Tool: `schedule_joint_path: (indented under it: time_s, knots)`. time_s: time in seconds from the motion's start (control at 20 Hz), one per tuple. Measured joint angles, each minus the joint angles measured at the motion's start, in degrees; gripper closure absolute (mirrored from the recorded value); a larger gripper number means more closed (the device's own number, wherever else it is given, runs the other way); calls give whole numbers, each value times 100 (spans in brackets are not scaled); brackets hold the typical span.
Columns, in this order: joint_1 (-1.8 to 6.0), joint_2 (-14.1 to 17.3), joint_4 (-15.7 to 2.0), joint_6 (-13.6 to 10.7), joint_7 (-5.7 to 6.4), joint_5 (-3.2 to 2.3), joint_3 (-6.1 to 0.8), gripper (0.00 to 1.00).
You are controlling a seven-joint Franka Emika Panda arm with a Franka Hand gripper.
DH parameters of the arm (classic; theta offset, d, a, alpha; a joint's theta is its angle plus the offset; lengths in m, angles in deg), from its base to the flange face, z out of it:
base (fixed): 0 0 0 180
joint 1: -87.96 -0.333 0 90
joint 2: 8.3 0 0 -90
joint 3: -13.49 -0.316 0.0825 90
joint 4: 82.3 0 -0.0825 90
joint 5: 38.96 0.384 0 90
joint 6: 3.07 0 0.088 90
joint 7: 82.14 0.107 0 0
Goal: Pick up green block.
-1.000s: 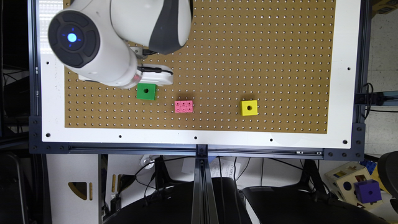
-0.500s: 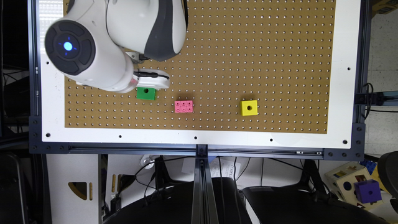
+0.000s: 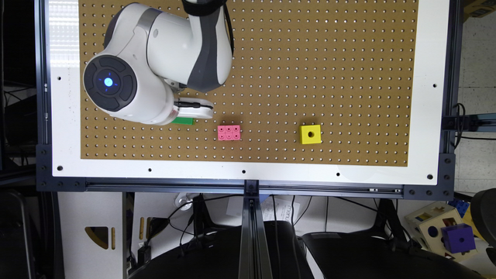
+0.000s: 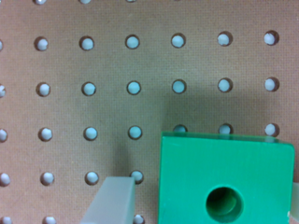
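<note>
- Your gripper [image 4: 201,205] has its jaws spread wide around the green block [image 4: 224,177], gripping nothing.
- The block sits on the pegboard worktop [image 3: 310,58], beside the pink studded brick [image 3: 229,133].

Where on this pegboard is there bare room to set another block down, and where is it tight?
Free: the pegboard above the pink brick and yellow cube, and the gap between those two. Crowded: the exterior view's left, where the arm covers the board and the gripper sits over the green block.
</note>
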State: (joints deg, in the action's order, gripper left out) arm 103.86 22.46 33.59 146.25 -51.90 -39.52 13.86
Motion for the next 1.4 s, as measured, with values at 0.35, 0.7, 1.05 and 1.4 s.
schedule_joint_path:
  time_s: [0.35, 0.7, 1.05, 1.4]
  knots:
    - [-7, 105, -29, 37, 0, 5, -16, 100]
    - [-4, 103, -28, 29, 0, 5, -19, 100]
    - [-4, 97, -28, 19, 0, 5, -20, 100]
    - [-5, -362, -27, -475, 0, 5, -33, 100]
